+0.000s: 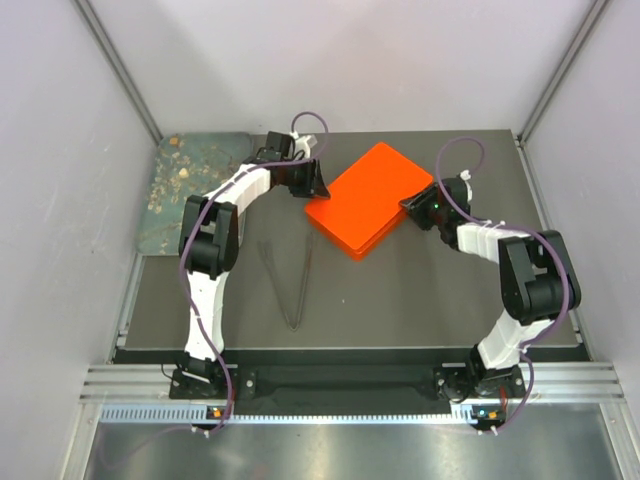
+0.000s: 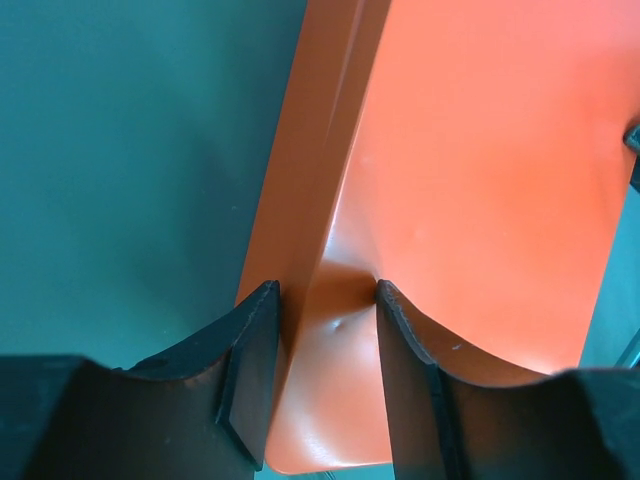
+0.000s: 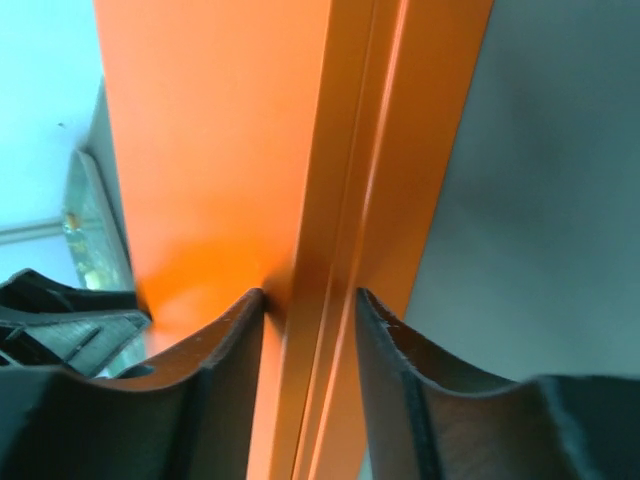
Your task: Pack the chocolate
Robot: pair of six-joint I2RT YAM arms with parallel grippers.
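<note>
Nearest the arm bases, the metal tongs (image 1: 292,280) lie on the table (image 1: 400,300), visible in the top view only. Beyond them sits the closed orange box (image 1: 368,200). The left gripper (image 1: 312,183) is at its left corner and the right gripper (image 1: 415,207) at its right corner. Each wrist view shows jaws partly apart astride a box edge; whether they press it cannot be told. At far left, the tray (image 1: 190,190) carries small pale lumps, apparently the chocolate (image 1: 183,172).
</note>
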